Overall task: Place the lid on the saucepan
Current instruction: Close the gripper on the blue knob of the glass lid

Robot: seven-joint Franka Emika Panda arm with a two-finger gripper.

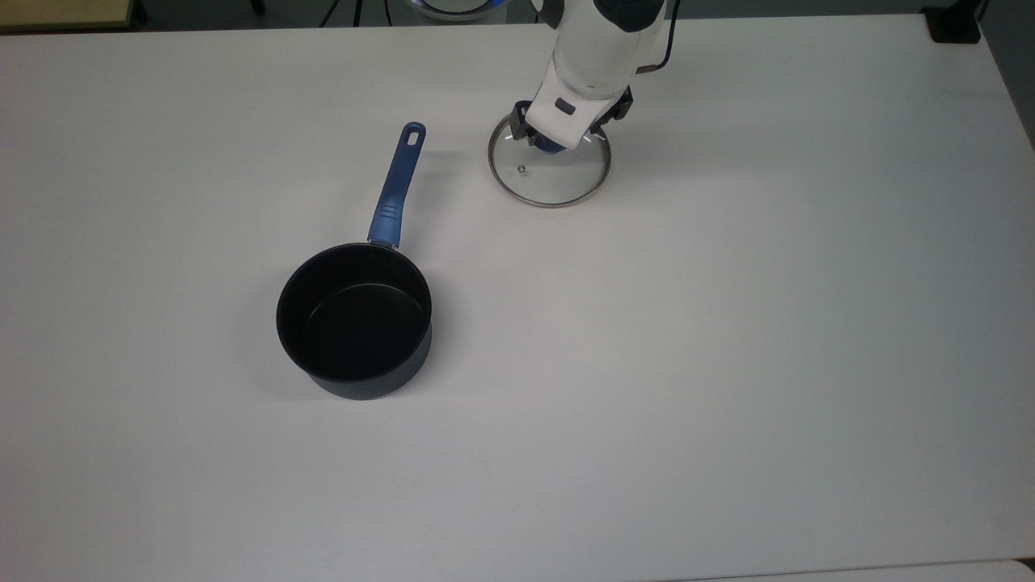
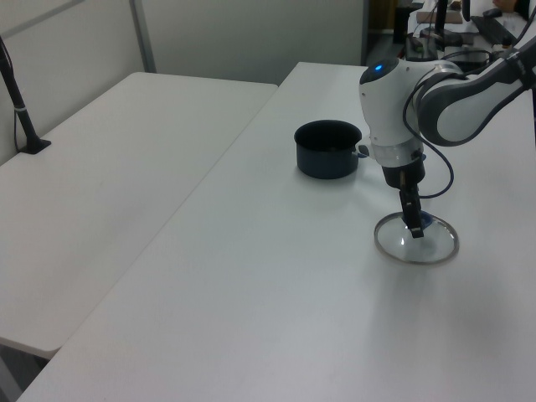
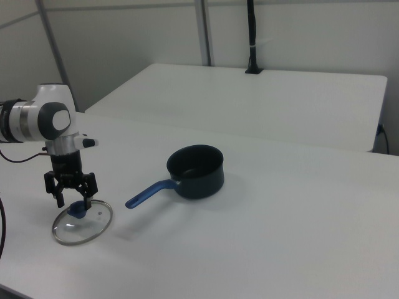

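Observation:
The lid [image 1: 550,179], clear glass with a metal rim and a blue knob, is at the far middle of the white table [image 1: 728,323]. My gripper [image 1: 552,144] points down over its centre and is open around the knob. The same pose appears in the left view, gripper [image 2: 415,228] on lid [image 2: 416,244], and in the right view, gripper [image 3: 76,207] on lid [image 3: 82,227]. The lid lies on the table. The black saucepan [image 1: 354,319] stands empty to the top view's lower left of the lid, its blue handle [image 1: 398,186] pointing away toward the far edge.
A second white table [image 2: 109,167] adjoins this one, with a black post [image 2: 21,109] clamped at its edge. A dark object [image 1: 954,24] sits at the top view's far right corner. Bare table lies between lid and saucepan [image 2: 327,149].

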